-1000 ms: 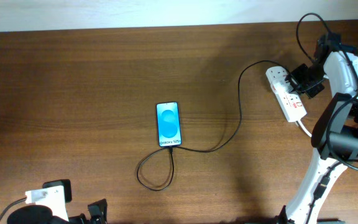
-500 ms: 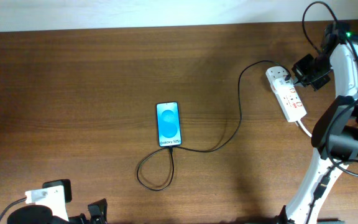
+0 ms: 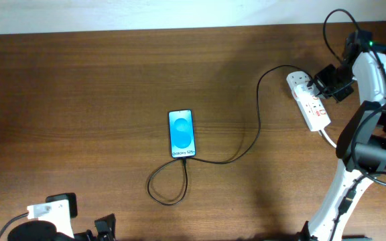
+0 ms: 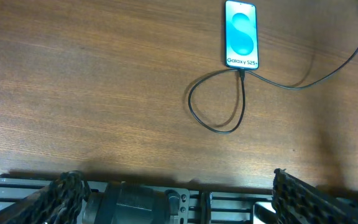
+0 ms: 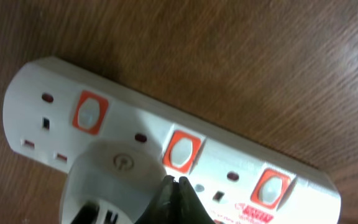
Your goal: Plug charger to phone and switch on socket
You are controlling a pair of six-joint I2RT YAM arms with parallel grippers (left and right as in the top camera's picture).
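Socket, phone & charger all lie on a brown wood table point(image 3: 79, 100), otherwise bare around them. Right arm point(image 3: 374, 100) stands at the table's right edge, bent over the socket point(image 3: 315, 114) and covering its upper right side from overhead. The socket's thick white cord point(image 3: 328, 139) runs from its near end under that arm. Phone point(image 3: 182, 134) sits mid-table, screen up and lit blue, well apart from the socket. Charger cable point(image 3: 256, 127) runs from the socket's far end to the phone, w/ a loop below the phone; its tip meets the phone's bottom edge. Left gripper point(image 4: 176, 177) hangs high at the front edge, jaws spread wide, holding nothing. White plug head point(image 5: 110, 180) sits in an outlet. Right gripper point(image 5: 176, 186) has its tips pinched together, empty, just below the middle red switch point(image 5: 182, 151) beside the plug head; contact w/ the socket unclear.
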